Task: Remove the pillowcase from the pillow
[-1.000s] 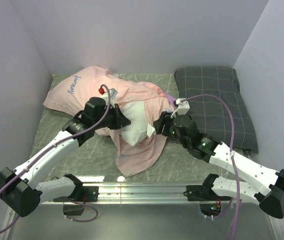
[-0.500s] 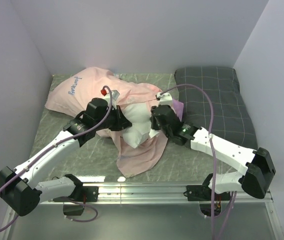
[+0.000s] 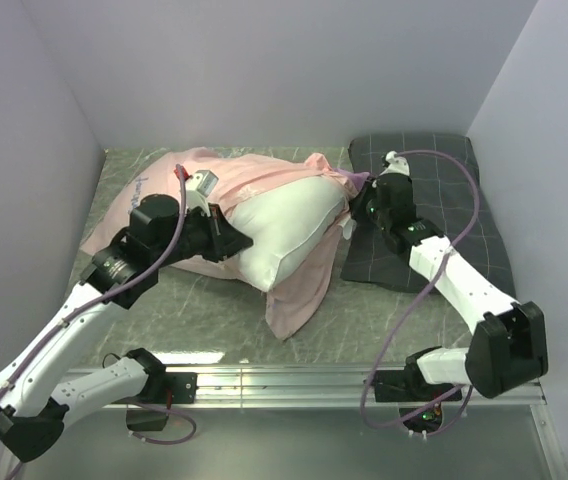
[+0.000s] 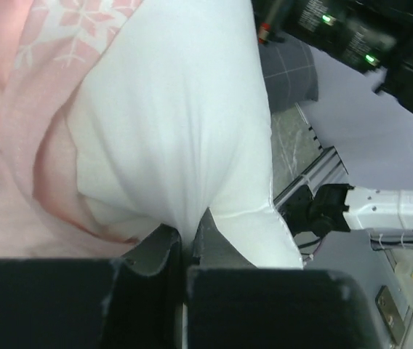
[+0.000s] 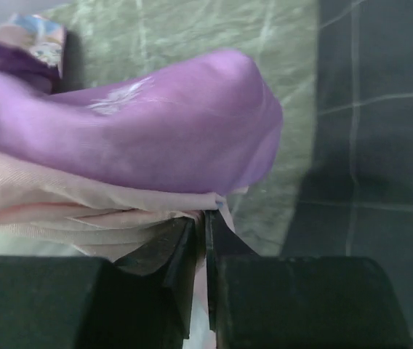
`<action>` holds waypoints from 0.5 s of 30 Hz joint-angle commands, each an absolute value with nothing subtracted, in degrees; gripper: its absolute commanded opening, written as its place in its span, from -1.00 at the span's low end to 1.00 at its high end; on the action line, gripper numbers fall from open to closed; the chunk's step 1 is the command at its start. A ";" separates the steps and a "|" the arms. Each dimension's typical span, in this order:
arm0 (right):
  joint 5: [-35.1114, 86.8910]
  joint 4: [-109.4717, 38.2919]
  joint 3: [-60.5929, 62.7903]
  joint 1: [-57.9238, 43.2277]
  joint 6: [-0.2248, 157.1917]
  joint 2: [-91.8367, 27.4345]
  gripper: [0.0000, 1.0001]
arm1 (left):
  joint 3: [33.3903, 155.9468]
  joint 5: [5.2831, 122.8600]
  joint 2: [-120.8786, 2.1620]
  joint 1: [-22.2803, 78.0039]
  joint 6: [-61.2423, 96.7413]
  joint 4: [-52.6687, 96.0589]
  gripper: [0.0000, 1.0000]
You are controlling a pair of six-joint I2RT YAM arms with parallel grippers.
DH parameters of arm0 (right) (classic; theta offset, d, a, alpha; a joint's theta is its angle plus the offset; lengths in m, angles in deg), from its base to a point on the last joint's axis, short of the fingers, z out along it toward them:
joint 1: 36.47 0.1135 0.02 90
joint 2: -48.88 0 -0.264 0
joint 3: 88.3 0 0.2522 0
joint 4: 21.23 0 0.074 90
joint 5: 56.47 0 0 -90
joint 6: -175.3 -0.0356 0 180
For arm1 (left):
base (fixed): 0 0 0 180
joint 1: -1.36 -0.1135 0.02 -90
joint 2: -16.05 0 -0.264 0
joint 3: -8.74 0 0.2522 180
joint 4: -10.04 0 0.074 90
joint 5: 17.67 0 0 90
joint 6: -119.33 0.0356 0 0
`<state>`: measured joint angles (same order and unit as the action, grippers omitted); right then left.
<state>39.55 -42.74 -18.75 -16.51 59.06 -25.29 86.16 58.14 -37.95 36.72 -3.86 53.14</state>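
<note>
We count two pillows on desk (image 3: 174,305) — one white pillow (image 3: 286,225), one grey pillow (image 3: 494,240) — plus one pillowcase (image 3: 219,175). We see left gripper (image 4: 188,240) jaws clamped on pillow corner, right gripper (image 5: 205,219) jaws clamped on pillowcase edge.

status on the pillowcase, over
Left gripper shut on pillow. Right gripper shut on pillowcase edge. Pillow partly out. Grey pillow under right arm.

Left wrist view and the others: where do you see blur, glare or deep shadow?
Left wrist view: the white pillow is bright, nearly washed out; the left pincer is dark and soft-edged. Right wrist view: the right pincer is blurred too, the pillowcase evenly lit, the grey pillow dim. Top external view: sharp, with a glare strip on the table.
</note>
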 commanded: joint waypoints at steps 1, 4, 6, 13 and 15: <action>30.47 -36.41 -16.98 -22.23 58.50 -30.74 -0.77 | 93.85 52.04 -33.79 36.96 -0.47 54.03 -0.99; 25.28 -35.09 -14.78 -25.48 56.04 -34.08 -0.79 | 95.88 50.80 -33.35 36.87 1.03 57.37 -0.99; 21.25 -33.33 -13.55 -26.36 54.81 -37.49 -0.80 | 95.62 49.58 -32.03 36.87 0.85 56.23 -0.99; 14.91 -27.19 -12.30 -24.97 50.67 -44.54 -0.85 | 97.03 49.30 -30.27 36.87 0.59 53.87 -0.99; 15.33 -26.30 -12.66 -22.52 50.84 -45.33 -0.85 | 96.07 49.74 -29.57 36.87 -1.07 50.10 -0.99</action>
<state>13.80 -33.13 -13.85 -23.90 51.47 -44.33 91.84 53.57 -33.67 36.69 -0.14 60.38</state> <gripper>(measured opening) 0.083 0.049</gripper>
